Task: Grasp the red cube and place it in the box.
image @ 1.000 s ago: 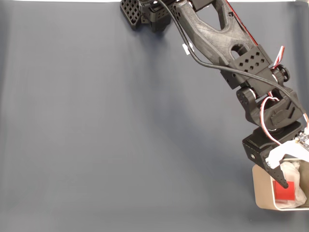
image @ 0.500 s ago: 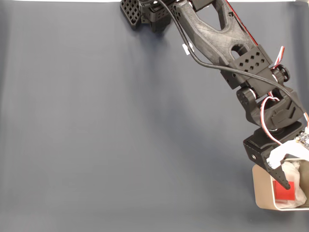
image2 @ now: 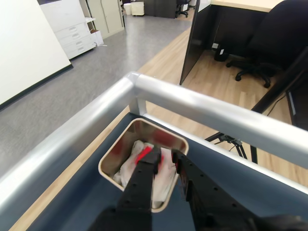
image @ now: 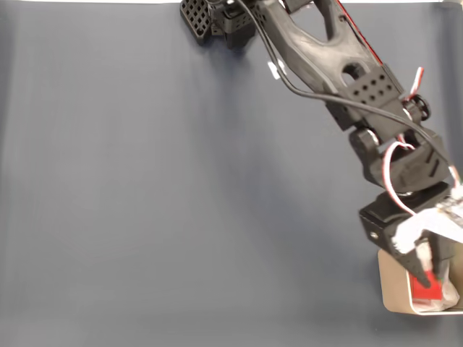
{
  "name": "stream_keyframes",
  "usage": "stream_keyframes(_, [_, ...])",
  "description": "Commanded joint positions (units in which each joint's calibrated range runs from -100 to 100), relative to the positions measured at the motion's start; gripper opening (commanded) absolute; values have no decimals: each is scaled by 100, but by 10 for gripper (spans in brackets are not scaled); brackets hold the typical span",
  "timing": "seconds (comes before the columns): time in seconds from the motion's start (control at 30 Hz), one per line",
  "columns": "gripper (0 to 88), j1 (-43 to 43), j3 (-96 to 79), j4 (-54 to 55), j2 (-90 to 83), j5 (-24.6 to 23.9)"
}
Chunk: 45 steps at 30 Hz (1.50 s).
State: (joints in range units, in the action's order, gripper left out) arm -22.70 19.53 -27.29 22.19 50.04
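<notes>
The red cube (image: 428, 289) lies on white padding inside the beige box (image: 394, 290) at the lower right of the fixed view, partly covered by a black finger. In the wrist view the red cube (image2: 142, 155) shows just left of the left finger, on the padding (image2: 166, 179) in the box (image2: 137, 131). My gripper (image: 432, 270) hangs over the box. Its fingers are slightly apart, and nothing is between them in the wrist view (image2: 165, 157).
The dark blue-grey table mat (image: 181, 181) spreads out to the left of the arm. The box sits in the table's corner beside a silver metal rail (image2: 202, 107). Beyond the rail are office floor, a desk and a black chair (image2: 269, 43).
The arm has shifted slightly left and the gripper has turned over the box. The black finger now covers more of the cube, which still lies in the box.
</notes>
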Motion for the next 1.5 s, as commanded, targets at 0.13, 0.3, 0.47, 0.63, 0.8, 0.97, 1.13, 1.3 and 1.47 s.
stream_keyframes(0.13, [0, 771, -840, 57, -1812, 39])
stream_keyframes(0.3, [0, 1219, -2455, 48, -3285, 24])
stream_keyframes(0.47, [0, 1638, -4736, 48, -5278, -73])
stream_keyframes(0.63, [0, 2050, -7081, 81, -7254, -107])
stream_keyframes(0.8, [0, 2291, -9225, 98, -8995, -127])
stream_keyframes(0.97, [0, 2270, -10986, -394, -10763, -147])
stream_keyframes(1.13, [0, 2277, -11807, -1427, -11768, -317])
stream_keyframes(1.3, [0, 2235, -11935, -2976, -12193, -352])
stream_keyframes(1.47, [0, 2256, -11935, -4255, -12210, -366])
